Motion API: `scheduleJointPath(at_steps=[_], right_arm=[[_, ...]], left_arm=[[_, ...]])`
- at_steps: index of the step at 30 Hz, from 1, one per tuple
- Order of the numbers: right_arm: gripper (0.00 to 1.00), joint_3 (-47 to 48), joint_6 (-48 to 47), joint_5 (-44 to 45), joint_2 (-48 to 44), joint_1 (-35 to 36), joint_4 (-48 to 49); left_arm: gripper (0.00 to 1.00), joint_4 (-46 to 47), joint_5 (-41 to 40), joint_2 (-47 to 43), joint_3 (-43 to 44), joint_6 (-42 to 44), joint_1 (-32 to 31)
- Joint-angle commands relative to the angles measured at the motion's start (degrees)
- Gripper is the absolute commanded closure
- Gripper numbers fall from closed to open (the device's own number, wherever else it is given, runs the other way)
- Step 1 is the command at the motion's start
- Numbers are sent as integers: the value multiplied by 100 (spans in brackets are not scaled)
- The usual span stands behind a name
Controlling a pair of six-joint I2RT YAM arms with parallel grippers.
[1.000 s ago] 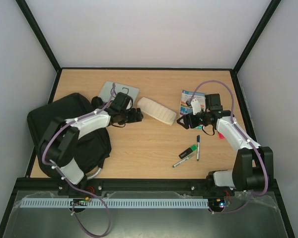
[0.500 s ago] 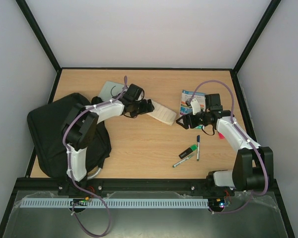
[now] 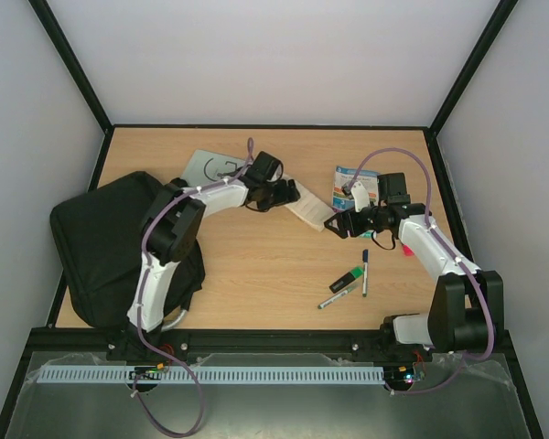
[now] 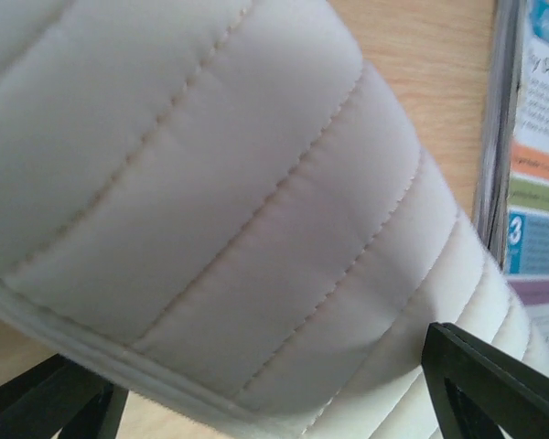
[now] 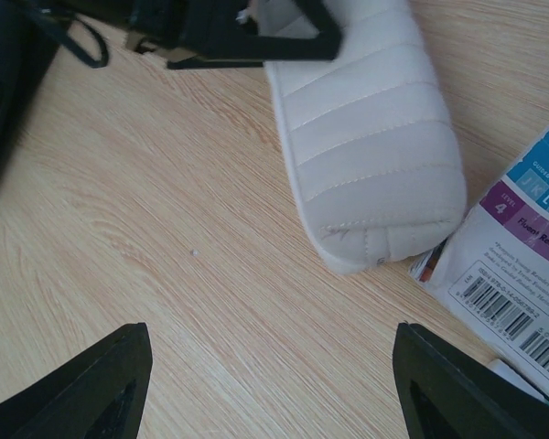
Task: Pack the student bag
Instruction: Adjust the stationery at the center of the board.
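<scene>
Evidently the step in hand is fetching the white quilted pencil pouch (image 4: 210,201) that lies at about 1 to 2 o'clock from the bench's (image 3: 256,265) middle. The left tool (image 3: 291,193) is spread wide, one finger on either side of the pouch's end; whether they touch it I cannot tell. The right tool (image 5: 270,346) hovers at about 2 o'clock, wide and empty, facing the pouch's other end beside a booklet (image 5: 522,265). The student bag (image 3: 91,247) lies flat at about 9 o'clock, against the left wall. Its long axis seems to run from 11 to 5 o'clock, with the grey loop handle (image 3: 172,317) pointing towards the near edge. Next, I judge, the left tool must close on the pouch, lift it and carry it to the bag, whose opening is not visible.
</scene>
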Motion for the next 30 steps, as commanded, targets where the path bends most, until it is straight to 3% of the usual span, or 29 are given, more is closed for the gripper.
scheduleJointPath(at_steps=[1, 8, 14, 18, 24, 30], right_arm=[[28, -67, -68, -117, -52, 25, -6], [28, -64, -68, -101, -79, 26, -14], [27, -66, -69, -106, -6, 26, -13], [27, -49, -68, -130, 51, 24, -32], [27, -43, -51, -138, 48, 25, -41], [27, -36, -52, -149, 39, 26, -41]], left_arm=[[11, 20, 67, 613, 839, 70, -72], [11, -212, 82, 1560, 2292, 440, -74], [10, 93, 705, 1887, 2790, 518, -171], [6, -98, 700, 2081, 3208, 717, -300], [2, -504, 321, 2112, 3413, 772, -364], [1, -1086, -476, 1479, 3198, 1175, -275]])
